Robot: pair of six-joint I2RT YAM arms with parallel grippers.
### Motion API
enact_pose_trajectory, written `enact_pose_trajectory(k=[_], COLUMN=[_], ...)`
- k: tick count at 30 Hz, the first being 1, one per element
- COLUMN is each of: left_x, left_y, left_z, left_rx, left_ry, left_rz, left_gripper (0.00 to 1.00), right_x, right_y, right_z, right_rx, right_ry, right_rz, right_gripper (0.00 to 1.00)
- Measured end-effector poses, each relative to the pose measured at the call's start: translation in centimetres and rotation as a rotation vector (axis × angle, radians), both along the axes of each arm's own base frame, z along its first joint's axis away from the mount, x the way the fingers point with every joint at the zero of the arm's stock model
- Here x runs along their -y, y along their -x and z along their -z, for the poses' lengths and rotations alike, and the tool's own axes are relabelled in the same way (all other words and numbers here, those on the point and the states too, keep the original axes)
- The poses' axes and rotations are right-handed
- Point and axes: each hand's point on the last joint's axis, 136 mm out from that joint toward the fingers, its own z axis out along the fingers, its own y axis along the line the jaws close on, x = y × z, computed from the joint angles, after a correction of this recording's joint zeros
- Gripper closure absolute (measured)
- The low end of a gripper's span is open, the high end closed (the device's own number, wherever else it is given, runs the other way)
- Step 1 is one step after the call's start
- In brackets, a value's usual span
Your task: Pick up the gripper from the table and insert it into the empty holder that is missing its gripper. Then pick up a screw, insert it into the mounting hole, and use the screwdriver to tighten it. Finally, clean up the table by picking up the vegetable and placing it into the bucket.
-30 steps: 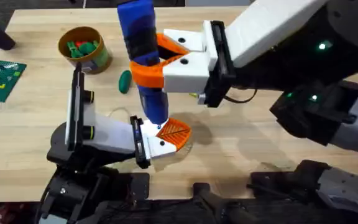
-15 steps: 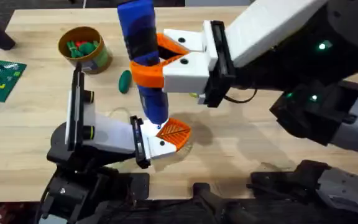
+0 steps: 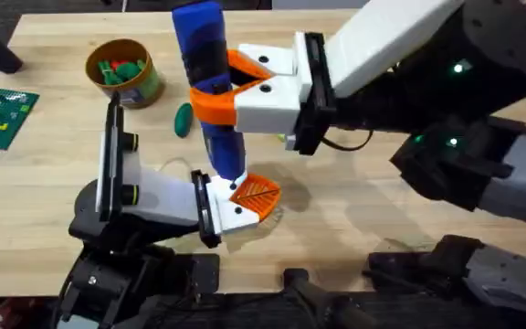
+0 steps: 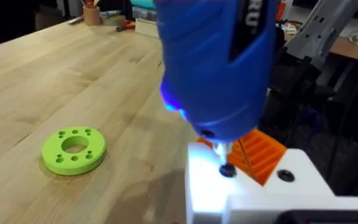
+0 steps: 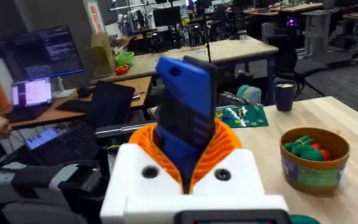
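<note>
The right gripper point(image 3: 231, 91) is clamping the thick blue cylindrical screwdriver point(image 3: 206, 82), its bit bearing on the white plastic holder point(image 4: 253, 186), where the ribbed orange gripper point(image 3: 256, 195) is seated. Left jaws: closed. Any tilt risks the bit slipping off the screw.

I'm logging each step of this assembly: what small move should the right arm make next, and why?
Probably hold the screwdriver upright and keep driving: its tip sits on the screw in the white holder, beside the seated orange gripper, with the right gripper clamping it.

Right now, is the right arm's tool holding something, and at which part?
Yes. The right tool clamps the blue screwdriver around its middle, near the black band, upright with its tip down.
</note>
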Motion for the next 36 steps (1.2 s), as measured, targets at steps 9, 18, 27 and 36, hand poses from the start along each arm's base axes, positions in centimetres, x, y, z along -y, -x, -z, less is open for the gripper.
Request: enact_pose_trajectory(k=[9, 18, 27, 36], left_x=[0.00, 0.00, 0.00, 0.00], left_y=[0.00, 0.00, 0.00, 0.00], left_z=[0.00, 0.00, 0.00, 0.00], left_rx=[0.000, 0.000, 0.000, 0.000], left_ry=[0.000, 0.000, 0.000, 0.000], left_rz=[0.000, 0.000, 0.000, 0.000], left_gripper=[0.984, 0.984, 0.984, 0.982], right_x=[0.01, 0.00, -0.03, -0.03], right_y=[-0.13, -0.06, 0.33, 0.34], right_z=[-0.01, 0.00, 0.05, 0.05], right_rx=[-0.001, -0.001, 0.003, 0.003], right_ry=[-0.001, 0.000, 0.003, 0.003], right_rz=[0.008, 0.003, -0.019, -0.019], right_gripper=[0.954, 0.954, 0.954, 0.954])
